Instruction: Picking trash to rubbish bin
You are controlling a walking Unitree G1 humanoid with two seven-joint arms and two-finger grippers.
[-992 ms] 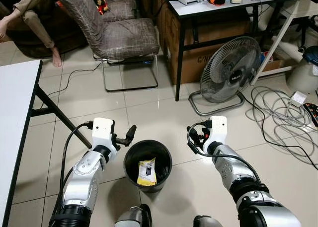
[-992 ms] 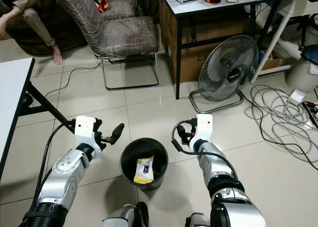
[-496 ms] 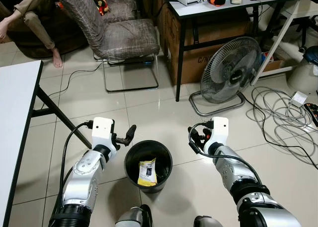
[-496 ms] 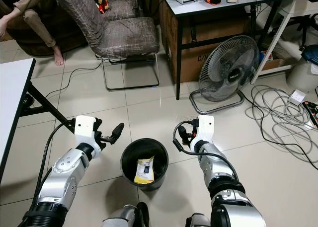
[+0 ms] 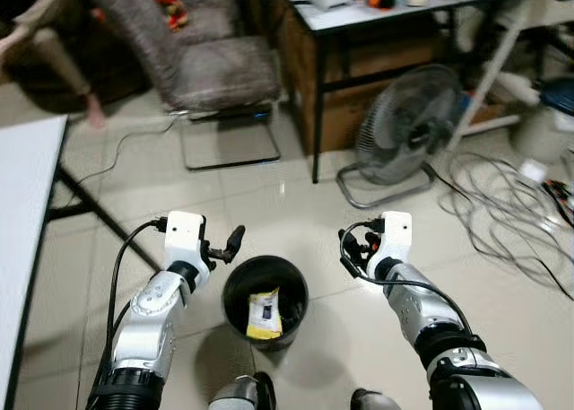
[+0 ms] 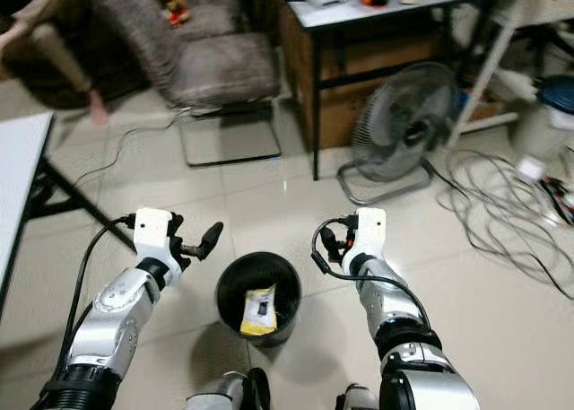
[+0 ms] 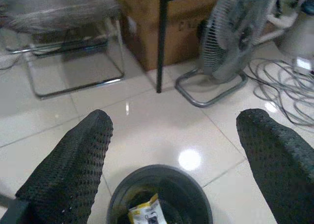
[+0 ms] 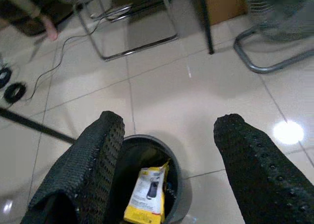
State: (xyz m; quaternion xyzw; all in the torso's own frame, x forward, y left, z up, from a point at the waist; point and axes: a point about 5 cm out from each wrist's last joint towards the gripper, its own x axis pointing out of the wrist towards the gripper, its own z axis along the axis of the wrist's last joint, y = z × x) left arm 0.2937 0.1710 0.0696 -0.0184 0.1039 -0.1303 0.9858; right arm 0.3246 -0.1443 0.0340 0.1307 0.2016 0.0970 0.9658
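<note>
left eye view: black rubbish bin [image 5: 265, 289] on floor between both arms. yellow trash packet [image 5: 264, 311] inside, upright. left gripper [image 5: 231, 244] and right gripper [image 5: 352, 248] flank rim, fingers apart, empty, left one nearer.

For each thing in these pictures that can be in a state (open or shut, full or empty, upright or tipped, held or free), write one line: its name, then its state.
Bin: upright, no lid, one item inside.
Yellow packet: in the bin, free of both grippers.
Left gripper: open, empty, beside the bin.
Right gripper: open, empty, beside the bin.
Fan: upright on the floor.
Cables: loose on the floor.
</note>
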